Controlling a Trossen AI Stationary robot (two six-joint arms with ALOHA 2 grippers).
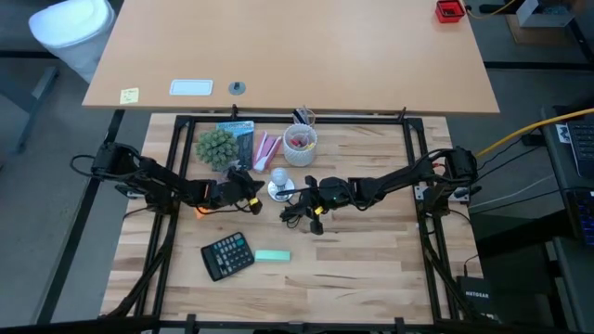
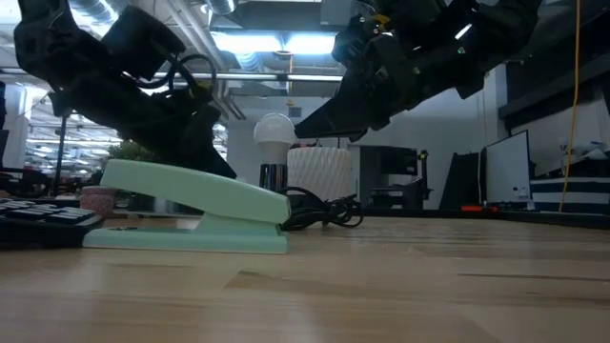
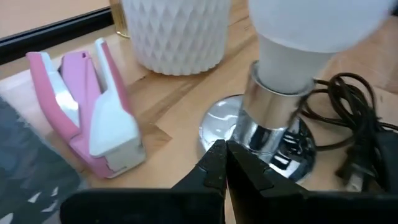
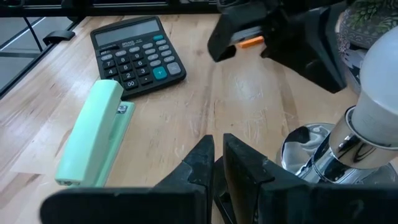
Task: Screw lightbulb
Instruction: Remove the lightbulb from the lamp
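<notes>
The green stapler lies nearest on the desk, the calculator just left of it. The lightbulb stands upright in the chrome socket at desk centre. The left hand and right hand flank the socket, fingers closed and empty. Risk: a closed hand may strike the socket, tipping it, or snag the black cord.

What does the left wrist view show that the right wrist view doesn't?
Only the left wrist view shows the pink stapler and the white textured cup. Only the right wrist view shows the calculator and the green stapler. Both show the lightbulb seated upright in its shiny silver base, with that arm's own fingers closed and off it.
</notes>
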